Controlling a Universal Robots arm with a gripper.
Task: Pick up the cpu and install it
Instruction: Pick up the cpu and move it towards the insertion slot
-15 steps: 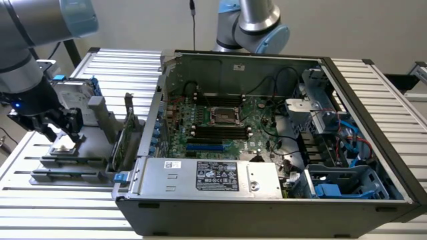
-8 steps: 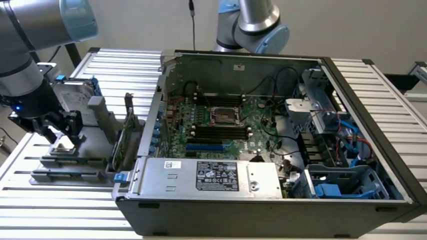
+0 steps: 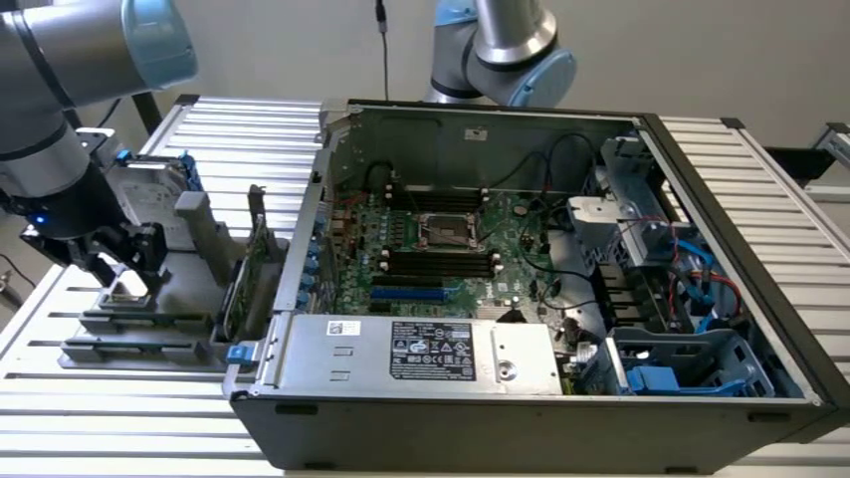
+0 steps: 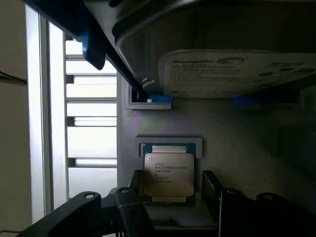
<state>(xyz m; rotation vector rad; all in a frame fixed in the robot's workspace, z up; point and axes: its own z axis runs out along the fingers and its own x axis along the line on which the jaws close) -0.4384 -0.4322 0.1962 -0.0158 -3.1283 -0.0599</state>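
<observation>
The cpu (image 4: 168,174) is seen lying flat in a shallow pocket of a grey holder (image 4: 237,148), with its dull metal top facing up. The gripper (image 4: 172,190) is placed directly over it. The jaws are held wide apart, one at each of two opposite sides of the chip, and nothing is clamped between them. Whether they touch its edges cannot be told.

The chip is judged to be light, stiff and thin, with a smooth top that may be slippery and an underside that is probably easy to damage. It is best taken by two opposite edges, with mild force, and kept level.

Just beyond the cpu, a hard drive (image 4: 237,74) in a blue frame is kept on the same holder. In the exterior view the arm (image 3: 54,159) is directed straight down over the holder, which rests on the slatted surface (image 3: 80,418) at the exterior view's left. Farther off, the open computer case (image 3: 531,428) is laid beside the holder. The socket (image 3: 449,231) is found in the middle of its motherboard, well apart from the cpu.
</observation>
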